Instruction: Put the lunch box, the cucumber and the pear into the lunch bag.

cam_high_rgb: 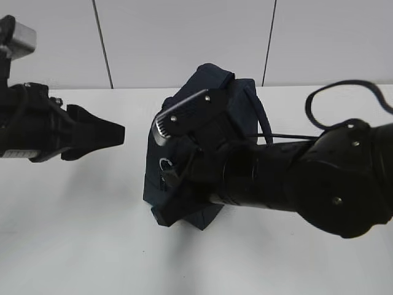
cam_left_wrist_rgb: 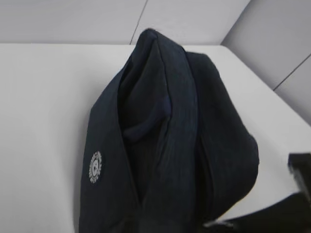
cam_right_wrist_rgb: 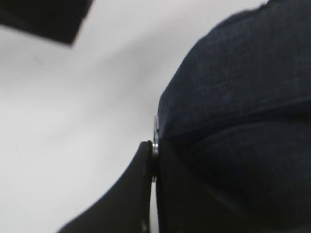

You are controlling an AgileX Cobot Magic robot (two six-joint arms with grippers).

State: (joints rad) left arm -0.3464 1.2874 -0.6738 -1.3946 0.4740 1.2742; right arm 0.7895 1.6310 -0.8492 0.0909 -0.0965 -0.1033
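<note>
Zipper step on the lunch bag [cam_high_rgb: 209, 147]

Your right gripper [cam_right_wrist_rgb: 154, 153] pinches the silver zipper pull [cam_right_wrist_rgb: 155, 136] at the bag's lower left edge; pull steadily. Left gripper [cam_high_rgb: 113, 134]: grip state unclear.

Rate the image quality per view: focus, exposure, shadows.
Exterior view: evenly lit, slightly soft; the lunch bag and right arm merge into one dark mass, faint shadows on the table. Left wrist view: sharpest, fabric folds readable. Right wrist view: close and blurred; right gripper fingers look pinched on a silver bit at the bag's edge.
</note>
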